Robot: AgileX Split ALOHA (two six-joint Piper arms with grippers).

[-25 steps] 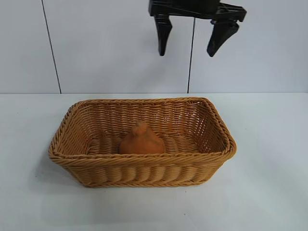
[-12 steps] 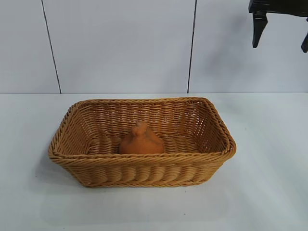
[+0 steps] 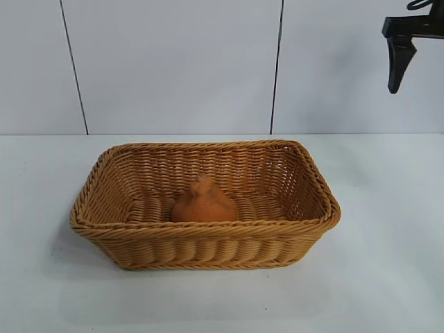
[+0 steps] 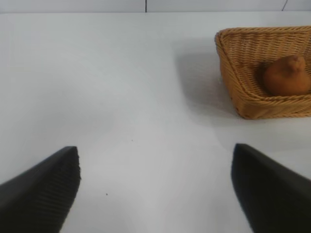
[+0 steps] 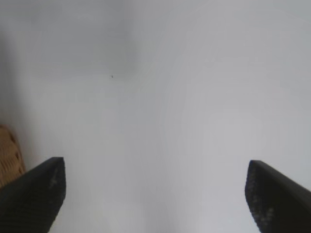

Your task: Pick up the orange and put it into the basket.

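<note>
The orange point(image 3: 205, 203), dull brownish-orange with a knobby top, lies inside the tan wicker basket point(image 3: 208, 230) at the middle of the table. Nothing touches it. My right gripper point(image 5: 155, 170) is open and empty, high above the table to the right of the basket. Only one of its fingers point(image 3: 398, 66) shows at the top right of the exterior view. My left gripper point(image 4: 155, 160) is open and empty over bare table, off to one side of the basket point(image 4: 252, 104). The orange point(image 4: 286, 75) shows in its view too. The left arm is out of the exterior view.
The white table point(image 3: 388, 263) surrounds the basket on all sides. A white panelled wall point(image 3: 173, 69) stands behind it. A corner of the basket point(image 5: 9, 155) shows at the edge of the right wrist view.
My right gripper has moved from above the basket's back rim to the right, and is now partly out of the exterior view. The orange and basket have not moved.
</note>
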